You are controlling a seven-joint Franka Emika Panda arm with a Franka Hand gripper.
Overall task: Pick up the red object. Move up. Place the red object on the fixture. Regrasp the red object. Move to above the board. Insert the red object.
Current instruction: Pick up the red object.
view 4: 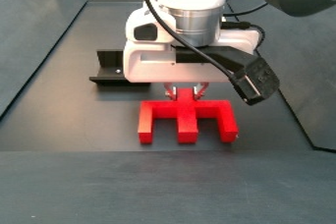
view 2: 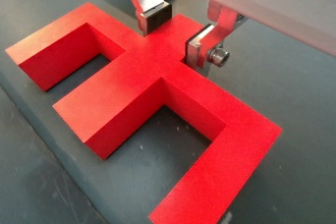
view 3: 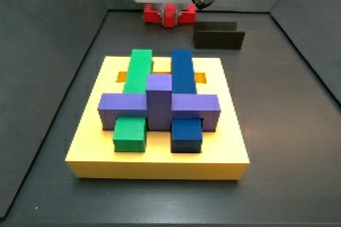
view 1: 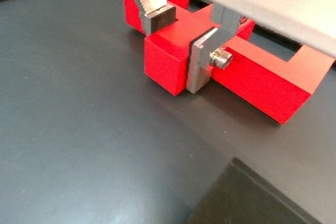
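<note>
Red object (view 4: 188, 122) lay flat on the dark surface (view 4: 79, 174) at the far end of the work area, well apart from the board (view 3: 94, 146). We saw the gripper (view 4: 190, 94) straight above it, low, with the jaws down around the centre stub. In both wrist views the silver fingers (view 1: 202, 59) stood one on each side of that stub; the plate nearest the camera looked flush against the stub's side face, and the dark pad of the far finger (view 2: 152, 17) sat at the stub's other side. The jaws were clamped on the stub.

In a wrist view the red object (view 2: 138, 85) showed its full E-like outline: wide bar, centre stub, short legs at both ends, all resting on the surface. In a side view the legs pointed toward the camera.

Fixture (view 4: 110, 68) sat on the surface just beside the gripper, behind and to one side of the red object, not touching it. In a side view the fixture (view 3: 220, 36) was near the red object (view 3: 170, 14), both beyond the board's far edge.

Board lay flat in the middle of the surface, carrying a green block (view 3: 135, 89), a blue block (view 3: 182, 92) and a purple cross-shaped block (view 3: 159, 102) across them.
</note>
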